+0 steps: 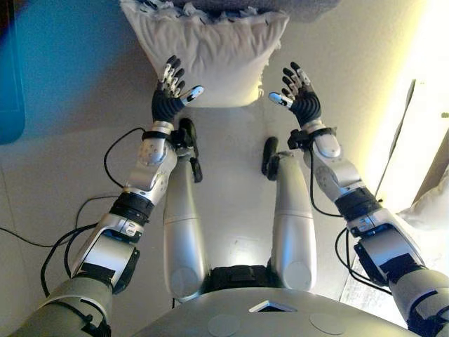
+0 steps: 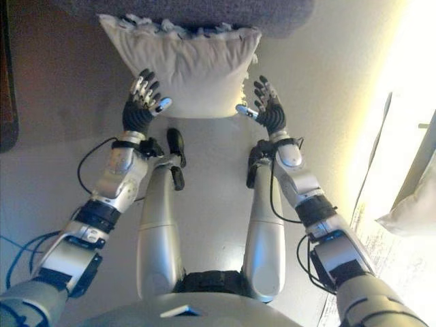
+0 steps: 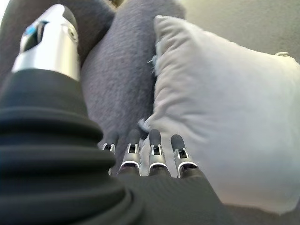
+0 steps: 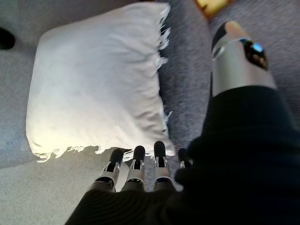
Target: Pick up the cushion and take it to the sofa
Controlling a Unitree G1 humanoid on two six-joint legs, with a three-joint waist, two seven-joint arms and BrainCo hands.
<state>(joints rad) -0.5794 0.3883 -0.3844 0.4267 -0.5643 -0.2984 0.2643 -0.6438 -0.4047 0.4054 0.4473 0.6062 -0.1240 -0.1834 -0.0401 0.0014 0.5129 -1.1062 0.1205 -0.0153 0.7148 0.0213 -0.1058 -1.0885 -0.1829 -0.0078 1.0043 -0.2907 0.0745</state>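
A white cushion (image 1: 210, 49) with fringed edges rests against the dark grey sofa (image 2: 272, 17) straight ahead of me. My left hand (image 1: 168, 95) is raised at the cushion's near left corner, fingers straight and spread, thumb pointing inward. My right hand (image 1: 302, 95) mirrors it at the near right corner, also open. Neither hand holds anything. In the left wrist view the fingertips (image 3: 154, 140) sit just short of the cushion (image 3: 225, 122). In the right wrist view the cushion (image 4: 93, 89) lies beyond the fingertips (image 4: 159, 147), beside the sofa fabric (image 4: 187, 84).
Pale floor (image 1: 77, 175) spreads around me. A second white cushion-like thing (image 2: 412, 204) lies at the right edge next to a wooden strip (image 1: 400, 133). A dark blue-green object (image 1: 10, 84) stands at the far left.
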